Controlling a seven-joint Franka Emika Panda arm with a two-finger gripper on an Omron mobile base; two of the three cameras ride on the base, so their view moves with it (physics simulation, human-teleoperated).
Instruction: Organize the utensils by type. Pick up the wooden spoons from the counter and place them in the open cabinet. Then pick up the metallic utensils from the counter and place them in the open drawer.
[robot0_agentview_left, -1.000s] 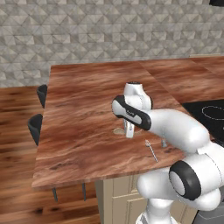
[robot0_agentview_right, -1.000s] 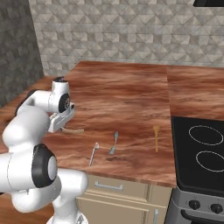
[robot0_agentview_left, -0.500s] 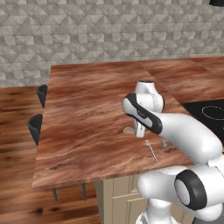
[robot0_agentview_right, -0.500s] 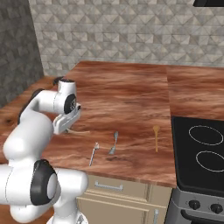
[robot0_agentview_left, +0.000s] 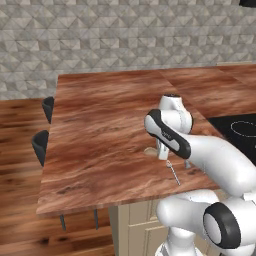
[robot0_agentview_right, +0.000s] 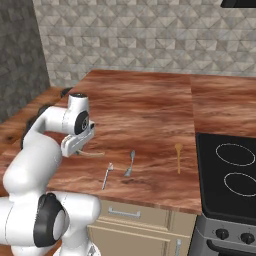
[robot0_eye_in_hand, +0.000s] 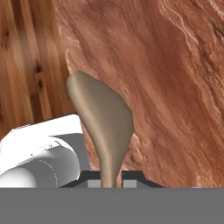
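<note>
Reddish counter, pincer gripping wooden spoon

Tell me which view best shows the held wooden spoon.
The hand view: the wooden spoon is large and central, handle pinched in the claw. Left base view catches a tan tip beside the arm; right base, a thin sliver.

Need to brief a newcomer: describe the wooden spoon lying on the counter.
On the reddish-brown counter, look just left of the black stovetop. The wooden spoon lies there, bowl toward the wall; it is tan, while the metal spoon and fork to its left are silver.
</note>
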